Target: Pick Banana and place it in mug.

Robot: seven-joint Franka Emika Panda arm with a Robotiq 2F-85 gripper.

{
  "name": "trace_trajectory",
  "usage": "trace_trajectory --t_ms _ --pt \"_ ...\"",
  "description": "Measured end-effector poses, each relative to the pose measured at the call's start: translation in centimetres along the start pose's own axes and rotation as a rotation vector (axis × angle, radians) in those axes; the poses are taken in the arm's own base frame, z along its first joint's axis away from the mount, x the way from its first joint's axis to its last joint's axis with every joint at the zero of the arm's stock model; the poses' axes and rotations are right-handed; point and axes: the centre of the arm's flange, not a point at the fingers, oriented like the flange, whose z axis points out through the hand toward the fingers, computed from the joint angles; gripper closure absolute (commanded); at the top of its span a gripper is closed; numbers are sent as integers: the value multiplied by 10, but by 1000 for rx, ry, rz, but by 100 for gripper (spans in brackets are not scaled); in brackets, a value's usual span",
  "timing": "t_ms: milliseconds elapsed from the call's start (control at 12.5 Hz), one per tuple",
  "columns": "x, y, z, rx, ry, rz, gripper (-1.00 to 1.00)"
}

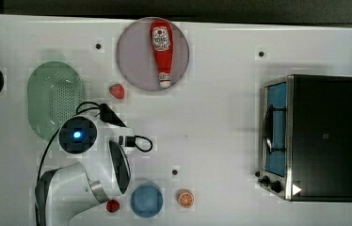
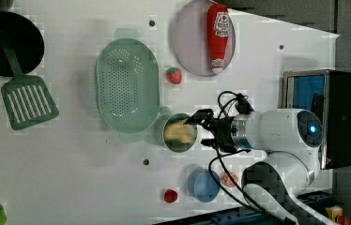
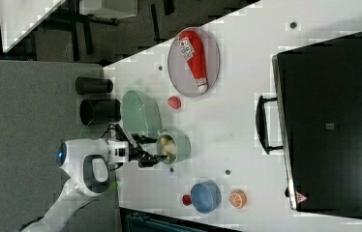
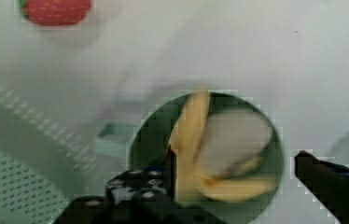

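Two dark fingers of the gripper (image 4: 238, 186) stood well apart over the mug (image 4: 137, 140), clamping nothing. Inside the mug lay the banana (image 4: 196, 140), pale yellow with peel flaps spread, one end leaning just above the rim. In the left view the mug (image 2: 162, 126) sat just beside the green colander (image 2: 126, 84), the blue cup (image 2: 205, 185) nearby. Judged light, stiff and smooth, the banana would best be taken across its narrow middle; placement appeared complete.
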Motion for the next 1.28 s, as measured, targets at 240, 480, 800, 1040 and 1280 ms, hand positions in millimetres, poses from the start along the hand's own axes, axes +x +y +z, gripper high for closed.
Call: trace_trajectory --t_ms 240,480,800,1040,1280 --pt "-11 -9 -13 30 10 -15 -100" --pt "4 4 -56 15 46 18 -100" --pt "56 40 -170 -27 46 91 -100" --pt "94 80 -266 23 63 145 -100" --pt "135 120 -344 136 123 180 -100"
